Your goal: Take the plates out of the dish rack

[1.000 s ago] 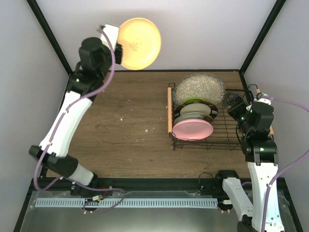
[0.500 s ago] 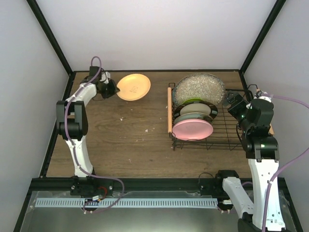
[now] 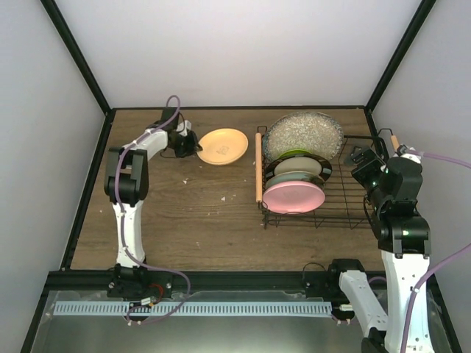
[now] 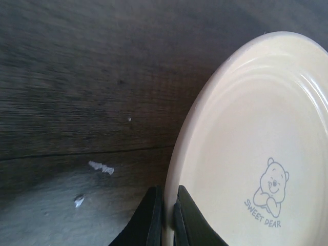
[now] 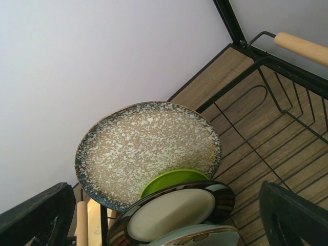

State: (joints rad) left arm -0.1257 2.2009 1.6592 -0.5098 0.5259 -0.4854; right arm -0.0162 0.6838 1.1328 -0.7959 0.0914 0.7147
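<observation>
Left fingers pinch the pale orange plate by its rim, tilted low over the table: ease it flat before releasing. Right wrist: right fingers spread wide, facing the speckled grey plate. Overhead, that orange plate hangs just left of the dish rack.

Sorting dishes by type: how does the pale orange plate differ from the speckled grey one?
The pale orange plate is outside the dish rack, gripped at its rim by the left hand; the speckled grey plate stands on edge inside it. The orange one is smaller and plain with a printed bear; the grey one is larger, speckled. Both are round.
</observation>
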